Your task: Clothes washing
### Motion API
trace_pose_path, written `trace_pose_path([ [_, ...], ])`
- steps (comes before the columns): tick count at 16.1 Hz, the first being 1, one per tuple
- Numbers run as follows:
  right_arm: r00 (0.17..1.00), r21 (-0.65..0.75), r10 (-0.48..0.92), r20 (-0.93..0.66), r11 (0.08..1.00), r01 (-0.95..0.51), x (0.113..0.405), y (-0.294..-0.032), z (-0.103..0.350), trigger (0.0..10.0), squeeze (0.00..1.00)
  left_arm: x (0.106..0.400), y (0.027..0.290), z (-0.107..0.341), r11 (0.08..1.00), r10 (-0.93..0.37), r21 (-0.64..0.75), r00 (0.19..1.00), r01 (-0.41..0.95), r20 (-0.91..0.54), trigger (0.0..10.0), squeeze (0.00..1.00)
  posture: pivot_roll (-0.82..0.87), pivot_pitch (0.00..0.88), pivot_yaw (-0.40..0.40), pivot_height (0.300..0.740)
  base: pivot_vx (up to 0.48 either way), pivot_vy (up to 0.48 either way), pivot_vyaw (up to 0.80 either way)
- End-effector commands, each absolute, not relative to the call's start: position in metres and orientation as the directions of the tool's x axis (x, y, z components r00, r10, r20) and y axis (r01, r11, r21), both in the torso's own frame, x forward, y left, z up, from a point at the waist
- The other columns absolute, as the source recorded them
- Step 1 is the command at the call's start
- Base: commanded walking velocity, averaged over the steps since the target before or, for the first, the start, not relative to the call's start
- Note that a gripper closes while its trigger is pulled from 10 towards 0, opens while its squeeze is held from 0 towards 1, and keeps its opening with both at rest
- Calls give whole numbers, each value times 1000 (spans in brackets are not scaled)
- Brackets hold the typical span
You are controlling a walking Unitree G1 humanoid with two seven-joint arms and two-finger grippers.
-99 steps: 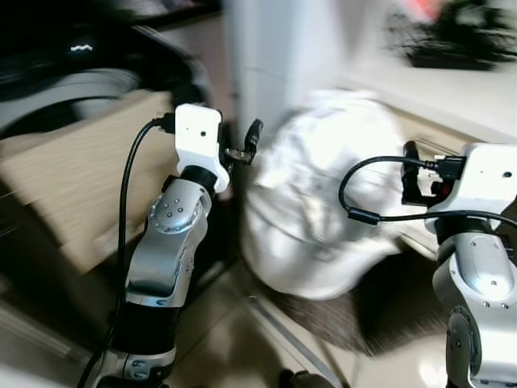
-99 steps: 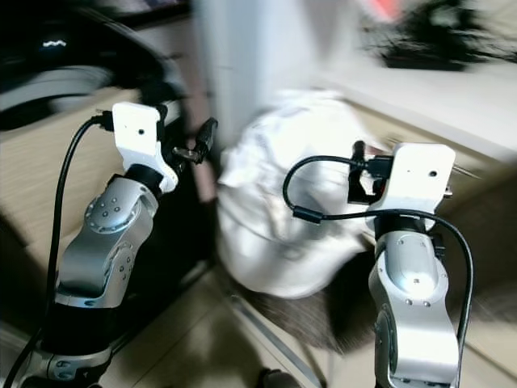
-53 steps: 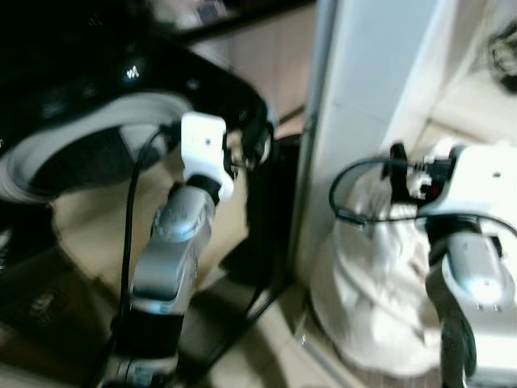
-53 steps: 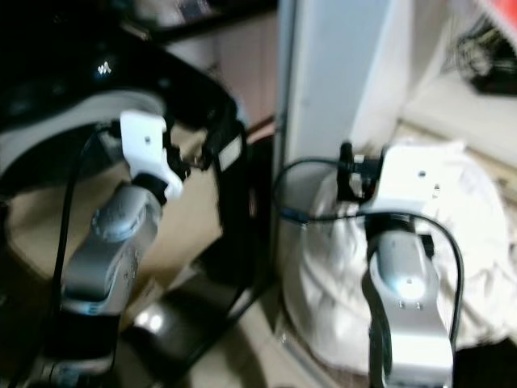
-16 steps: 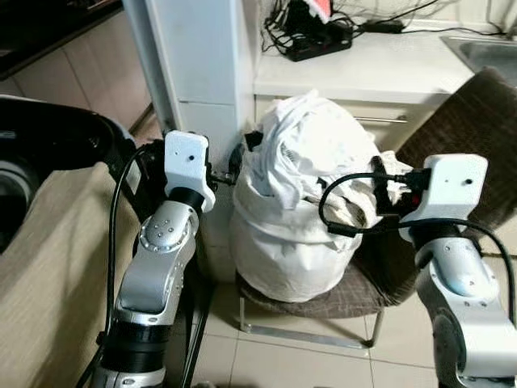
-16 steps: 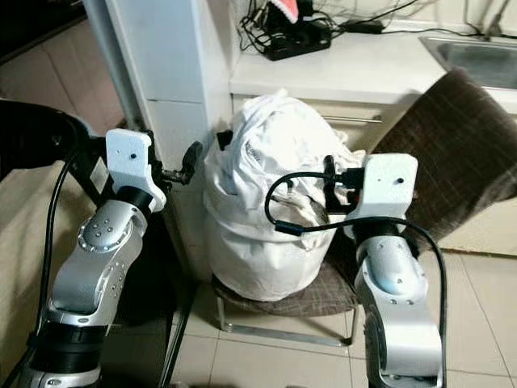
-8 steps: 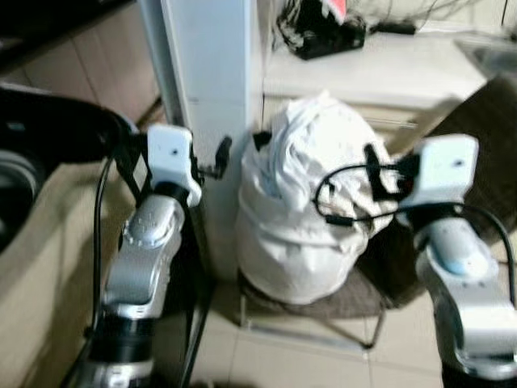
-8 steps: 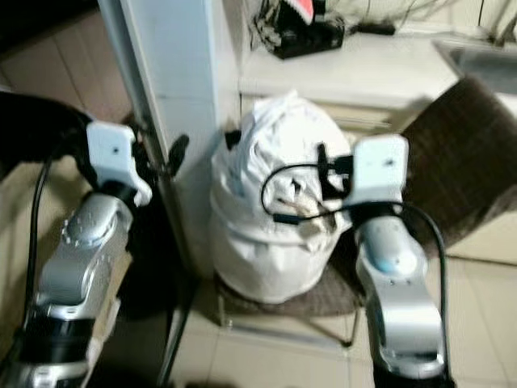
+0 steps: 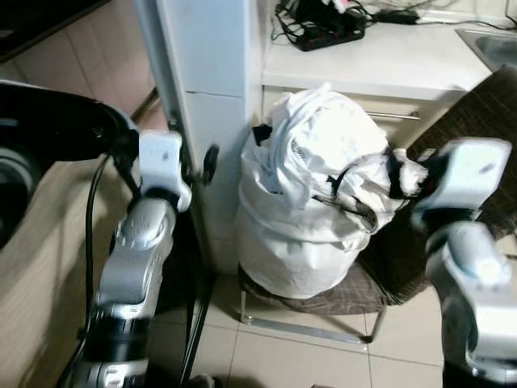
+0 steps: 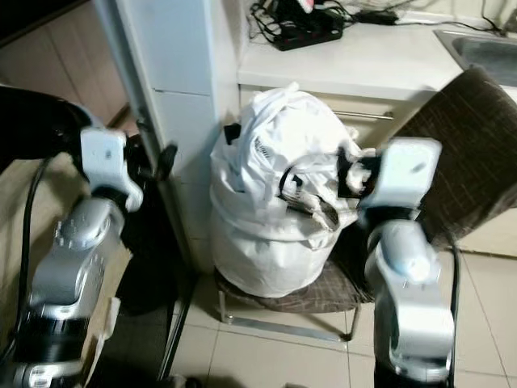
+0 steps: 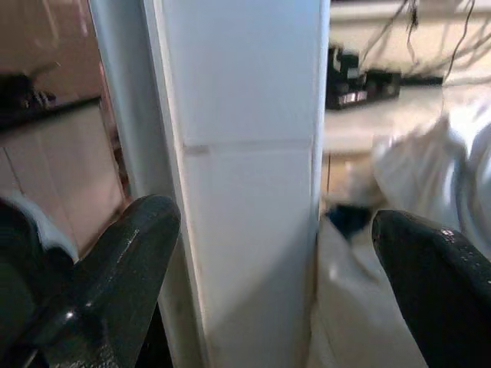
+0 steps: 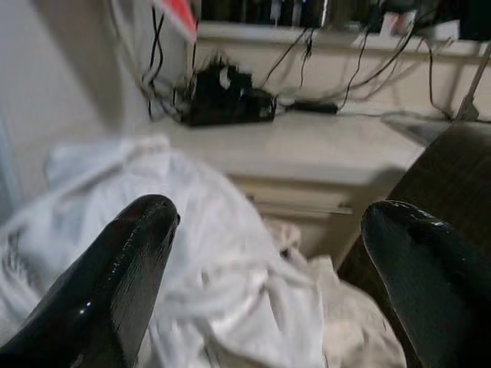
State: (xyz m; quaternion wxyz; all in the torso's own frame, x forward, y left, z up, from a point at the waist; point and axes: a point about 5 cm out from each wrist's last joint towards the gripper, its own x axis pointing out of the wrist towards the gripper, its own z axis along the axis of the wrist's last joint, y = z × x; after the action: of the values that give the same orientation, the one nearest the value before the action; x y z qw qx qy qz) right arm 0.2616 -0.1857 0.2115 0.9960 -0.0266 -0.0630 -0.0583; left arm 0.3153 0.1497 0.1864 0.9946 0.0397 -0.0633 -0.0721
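Two tools are raised with fingers apart and empty: the left tool [image 11: 268, 284] faces the white pillar [image 9: 214, 97], while the right tool [image 12: 265, 276] has drawn nearer the heaped white laundry bundle [image 9: 311, 210] on the brown chair [image 9: 452, 121], so a grasp looks imminent.

I see a white laundry bundle [image 9: 311, 202] on a dark brown checked chair [image 9: 477, 105]. The counter [image 9: 380, 56] is cream, the pillar [image 9: 214, 89] white, the floor tiles [image 9: 275, 356] beige. Both my arms are silver with black fingers [image 11: 115, 268].
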Motion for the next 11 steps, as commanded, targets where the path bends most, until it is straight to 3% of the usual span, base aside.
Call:
trace_pose_path([
  [1,986,-31,-132,105,990,136,263,-188,206,10000,0,315,144,189,984,-152,115,981,139,120,10000,0,-100,33,9,740,0,0,0],
  [3,991,-73,-73,113,994,82,266,-184,208,10000,0,314,135,193,992,-118,59,986,111,121,10000,0,-93,34,5,740,0,0,0],
  [8,994,-73,-41,99,996,48,272,-180,207,10000,0,314,126,200,990,-127,77,984,118,128,10000,0,-81,43,3,740,0,-480,800],
  [11,995,-76,-39,90,996,46,273,-180,206,10000,0,314,129,202,988,-112,119,987,98,112,10000,0,-84,45,11,740,0,0,800],
])
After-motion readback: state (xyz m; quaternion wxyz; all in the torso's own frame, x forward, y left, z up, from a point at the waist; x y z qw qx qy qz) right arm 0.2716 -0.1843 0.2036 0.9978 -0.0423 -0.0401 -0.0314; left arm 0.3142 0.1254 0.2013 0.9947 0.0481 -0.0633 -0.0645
